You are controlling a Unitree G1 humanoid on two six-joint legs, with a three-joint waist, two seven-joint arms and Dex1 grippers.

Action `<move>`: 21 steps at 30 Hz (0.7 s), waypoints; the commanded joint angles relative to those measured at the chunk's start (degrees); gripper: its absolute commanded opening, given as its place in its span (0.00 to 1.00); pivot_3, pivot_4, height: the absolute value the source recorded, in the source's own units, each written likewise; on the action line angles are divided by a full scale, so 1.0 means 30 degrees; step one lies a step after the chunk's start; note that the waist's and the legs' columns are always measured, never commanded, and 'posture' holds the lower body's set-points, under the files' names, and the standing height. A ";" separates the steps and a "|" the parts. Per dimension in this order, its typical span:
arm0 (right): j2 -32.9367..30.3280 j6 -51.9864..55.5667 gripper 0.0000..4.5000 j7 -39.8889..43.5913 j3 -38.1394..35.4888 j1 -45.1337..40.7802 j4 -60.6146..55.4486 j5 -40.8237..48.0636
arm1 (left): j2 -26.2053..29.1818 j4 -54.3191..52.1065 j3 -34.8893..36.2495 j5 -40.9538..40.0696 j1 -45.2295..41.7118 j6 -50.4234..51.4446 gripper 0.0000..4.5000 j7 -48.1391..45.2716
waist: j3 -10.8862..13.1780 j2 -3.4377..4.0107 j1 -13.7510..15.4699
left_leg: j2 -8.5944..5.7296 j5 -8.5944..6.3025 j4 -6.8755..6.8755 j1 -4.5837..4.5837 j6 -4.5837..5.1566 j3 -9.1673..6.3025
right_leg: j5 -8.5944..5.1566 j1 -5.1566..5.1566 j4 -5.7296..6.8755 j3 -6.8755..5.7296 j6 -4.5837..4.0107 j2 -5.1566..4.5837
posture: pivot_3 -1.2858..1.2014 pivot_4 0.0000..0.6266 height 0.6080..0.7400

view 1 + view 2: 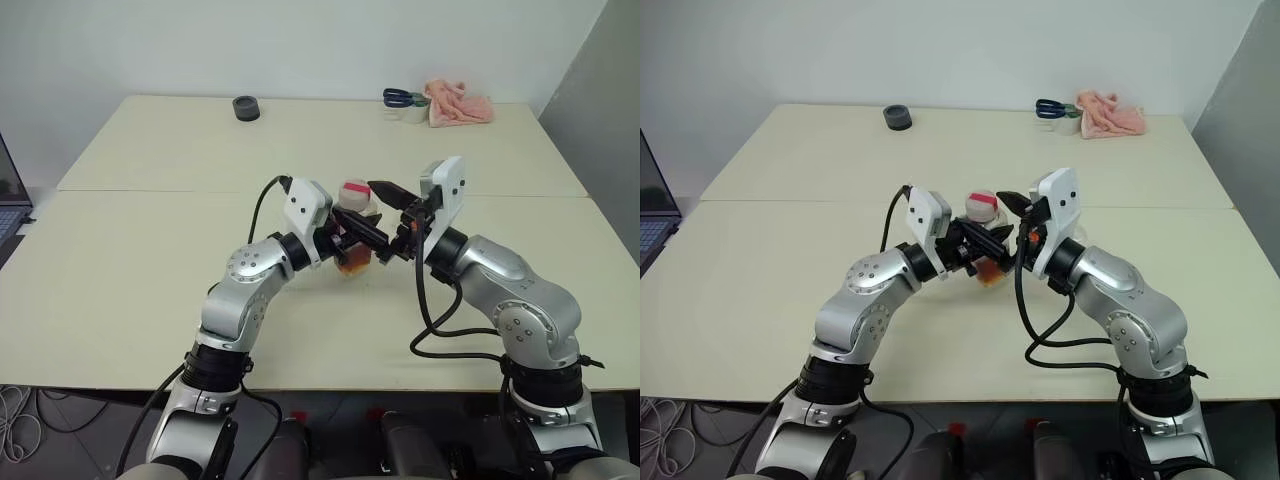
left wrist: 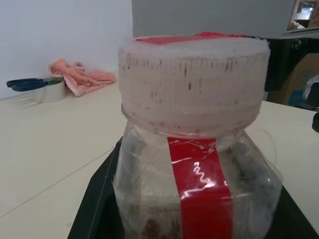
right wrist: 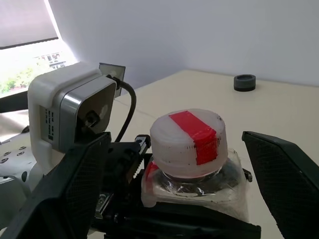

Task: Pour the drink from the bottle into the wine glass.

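Two robot arms meet over the middle of a pale tabletop (image 1: 140, 290). The left gripper (image 1: 362, 237) is clamped on the bottle (image 2: 197, 164), holding it upright well above the table, between the two arms and well forward of the robot's chest. The grip sits high on the bottle's body, which leaves the cap (image 3: 189, 142) free. The right gripper (image 3: 174, 199) has its two black fingers spread wide, one on each side of the cap without touching it, apparently lined up to close on the cap and unscrew it before any pouring.

The bottle is small, clear and squarish, with a red strip running up its side and across the top of a wide, ribbed, whitish cap. The plastic looks cloudy inside. Amber-brown drink (image 1: 352, 263) shows at the bottom.

At the far edge of the table lie a small dark round object (image 1: 246, 108), a pink cloth (image 1: 458, 103), and blue-handled scissors (image 1: 402, 97) resting on a roll of tape (image 2: 48, 92).
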 commanded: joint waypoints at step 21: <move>0.0774 -0.1346 0.41 0.0603 -0.0392 -0.0291 0.0267 -0.1107 | 0.0381 -0.2180 -0.0146 -0.0397 0.0452 0.0452 0.40 -0.0262 | 0.0000 0.0000 -0.0007 | 0.0001 0.0000 0.0000 0.0001 0.0000 -0.0001 | 0.0000 -0.0001 0.0000 0.0001 0.0000 -0.0001 | 0.52 0.24 1.00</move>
